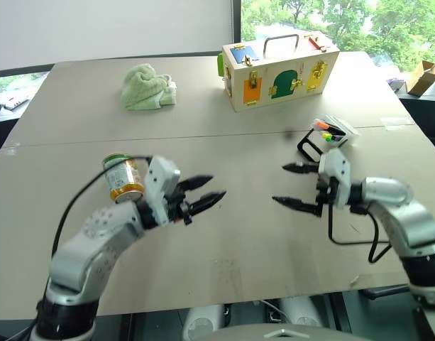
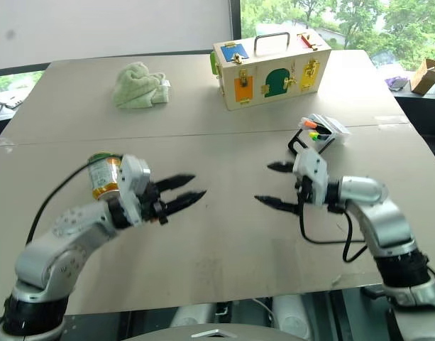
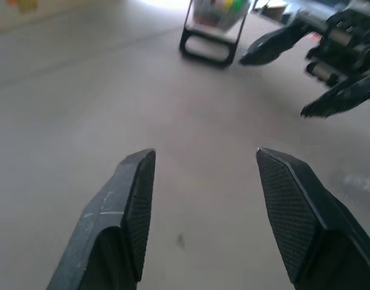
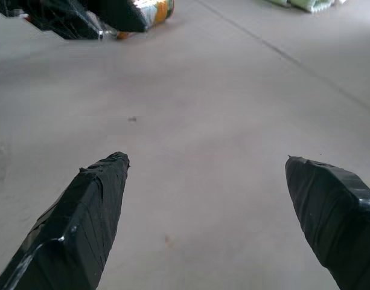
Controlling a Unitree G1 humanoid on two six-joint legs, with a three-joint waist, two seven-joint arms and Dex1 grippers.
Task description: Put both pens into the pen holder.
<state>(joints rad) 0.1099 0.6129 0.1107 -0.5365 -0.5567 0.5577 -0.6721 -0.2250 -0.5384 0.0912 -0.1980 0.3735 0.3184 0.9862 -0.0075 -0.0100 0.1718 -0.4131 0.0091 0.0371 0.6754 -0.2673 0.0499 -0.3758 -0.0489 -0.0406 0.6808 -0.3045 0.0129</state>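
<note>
Two grippers hang low over the near half of the grey table (image 1: 224, 256), tips turned toward each other across bare tabletop. The left gripper (image 1: 201, 194) has its two black fingers parted by a moderate gap with nothing between them. The right gripper (image 1: 290, 186) is spread wide, one finger high and one low, and likewise empty. Both forearms reach in nearly level from the near edge, which runs just below them.

Just behind the left wrist stands one can (image 1: 123, 178) with a green and orange label. Beyond the right gripper, near the table's right edge, one pen holder (image 1: 329, 133) sits tilted on its black looped frame, with coloured marker ends showing in it; I cannot tell how many.

A seam crosses the table at mid-depth. On the far half lie one green cloth (image 1: 146, 87) to the left and one wooden box (image 1: 279, 68) with coloured doors to the right, well apart.
</note>
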